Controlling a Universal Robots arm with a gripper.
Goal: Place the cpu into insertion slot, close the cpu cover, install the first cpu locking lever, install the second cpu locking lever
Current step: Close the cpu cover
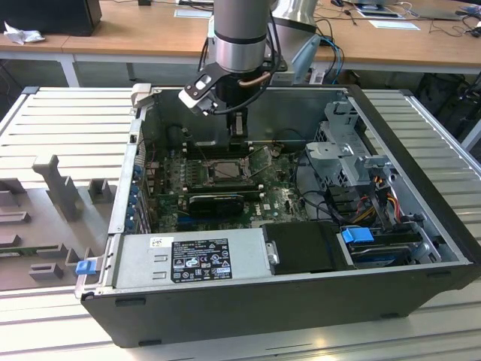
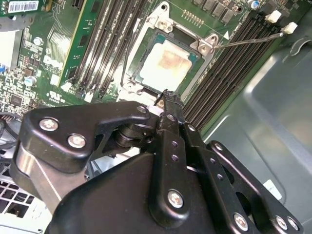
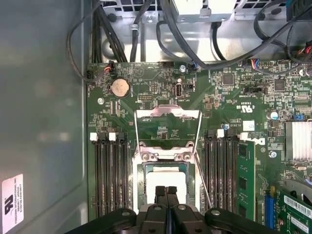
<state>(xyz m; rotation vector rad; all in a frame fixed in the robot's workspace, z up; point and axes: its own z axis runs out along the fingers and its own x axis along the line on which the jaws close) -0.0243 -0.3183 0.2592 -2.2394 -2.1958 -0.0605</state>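
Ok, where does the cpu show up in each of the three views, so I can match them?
Exterior view: the cpu sits in the insertion slot mid-motherboard, below the claw.
Second wrist view: the cpu is the pale square just past the claw's tips.
First wrist view: the cpu is partly hidden behind the claw's tips, beside the raised cpu cover.
Shared landmark: the long black memory slots flanking it.

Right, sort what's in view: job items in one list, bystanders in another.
Job: cpu, lying in the insertion slot; cpu cover, standing open; locking lever; gripper, just over the cpu.
Bystanders: memory slots, coin battery, cables, power supply.
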